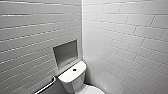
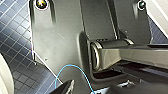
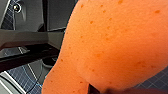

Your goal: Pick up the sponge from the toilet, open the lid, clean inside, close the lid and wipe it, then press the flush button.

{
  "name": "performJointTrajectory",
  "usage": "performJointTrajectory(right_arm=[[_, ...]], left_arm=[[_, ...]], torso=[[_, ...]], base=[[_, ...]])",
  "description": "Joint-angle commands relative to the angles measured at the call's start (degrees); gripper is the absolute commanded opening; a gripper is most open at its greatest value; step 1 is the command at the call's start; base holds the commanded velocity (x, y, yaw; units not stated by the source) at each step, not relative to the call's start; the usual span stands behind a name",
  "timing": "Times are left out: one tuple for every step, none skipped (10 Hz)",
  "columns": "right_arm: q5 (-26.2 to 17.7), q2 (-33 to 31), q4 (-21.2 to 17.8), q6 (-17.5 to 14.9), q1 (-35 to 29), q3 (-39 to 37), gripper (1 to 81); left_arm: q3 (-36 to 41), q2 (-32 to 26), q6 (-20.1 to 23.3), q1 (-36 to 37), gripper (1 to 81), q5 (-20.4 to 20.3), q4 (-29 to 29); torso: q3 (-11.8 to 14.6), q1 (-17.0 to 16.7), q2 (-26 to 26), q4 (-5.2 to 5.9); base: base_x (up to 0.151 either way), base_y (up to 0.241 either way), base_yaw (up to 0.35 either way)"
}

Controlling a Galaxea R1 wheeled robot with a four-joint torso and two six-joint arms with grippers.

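"What did the right gripper [image 3: 93, 89] have?"

"The sponge [image 3: 112, 45]. The gripper seemed clamped on it, close against the wrist camera, with dark floor tiles [image 3: 20, 75] behind, so it was clear of the toilet [image 1: 76, 85]."

"And the lid [image 1: 92, 90]?"

"It barely showed, ahead and below, on the robot's side of the tank [image 1: 72, 75]. The toilet's long axis ran from there back into the corner. The flush button [image 1: 74, 69] sat mid-tank-top, farther off, below the wall niche [image 1: 65, 53]."

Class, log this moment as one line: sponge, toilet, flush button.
sponge: close before right wrist camera, floor tiles behind | toilet: ahead of robot | flush button: dark, mid tank top
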State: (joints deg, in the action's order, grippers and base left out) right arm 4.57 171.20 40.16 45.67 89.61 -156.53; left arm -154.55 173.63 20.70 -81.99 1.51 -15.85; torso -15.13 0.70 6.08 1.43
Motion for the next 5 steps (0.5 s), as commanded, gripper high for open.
performJointTrajectory(right_arm=[[-2.73, -0.22, 0.71, -0.14, -1.14, -0.17, 1.0], [-2.73, -0.22, 0.71, -0.14, -1.14, -0.17, 1.0], [-2.73, -0.22, 0.71, -0.14, -1.05, -0.17, 1.0], [-2.73, -0.22, 0.71, -0.14, -1.14, -0.17, 1.0], [-2.73, -0.22, 0.71, -0.14, -1.14, -0.17, 1.0]], left_arm=[[0.13, -0.03, -0.13, 1.97, 81.1, 4.03, -0.41], [0.13, -0.03, -0.13, 1.97, 81.1, 4.03, -0.5], [0.13, -0.03, -0.13, 1.97, 81.1, 4.03, -0.41], [0.13, -0.03, -0.13, 1.97, 81.1, 4.11, -0.5], [0.13, 0.05, -0.13, 1.97, 81.1, 4.11, -0.5]], torso=[[0.0, 0.0, 0.0, 0.0], [0.0, 0.0, 0.0, 0.0], [0.0, 0.0, 0.02, 0.0], [0.0, 0.0, 0.0, 0.0], [0.0, 0.0, 0.0, 0.0]], base=[[0.096, 0.0, 0.0], [0.096, 0.0, 0.0], [0.096, 0.0, 0.0], [0.096, 0.0, 0.0], [0.096, 0.0, 0.0]])
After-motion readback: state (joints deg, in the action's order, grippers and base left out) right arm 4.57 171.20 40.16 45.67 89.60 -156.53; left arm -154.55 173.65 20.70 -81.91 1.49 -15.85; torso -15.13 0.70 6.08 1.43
